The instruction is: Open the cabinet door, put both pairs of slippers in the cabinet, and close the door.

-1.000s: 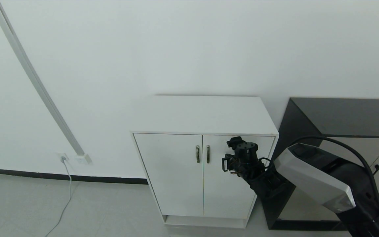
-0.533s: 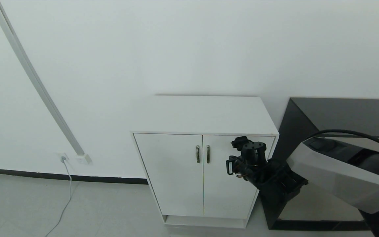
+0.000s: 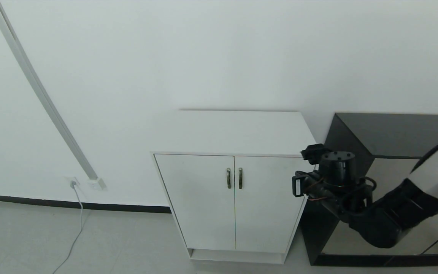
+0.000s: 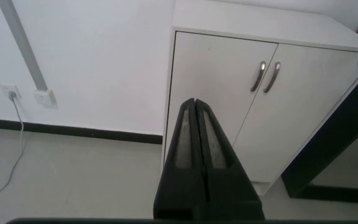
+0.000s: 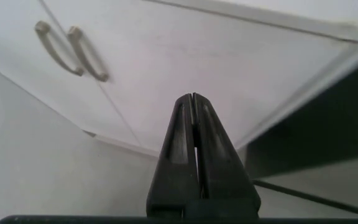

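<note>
White cabinet (image 3: 203, 198) stands ahead of closed right gripper (image 5: 193, 101)

The head camera looks forward and down on the cabinet (image 3: 238, 133) from some way off. The left wrist camera faces its front from the left, along its fingers (image 4: 184, 146). The right wrist camera sits nearer, tilted. All three share the handles (image 3: 234, 178).
</note>
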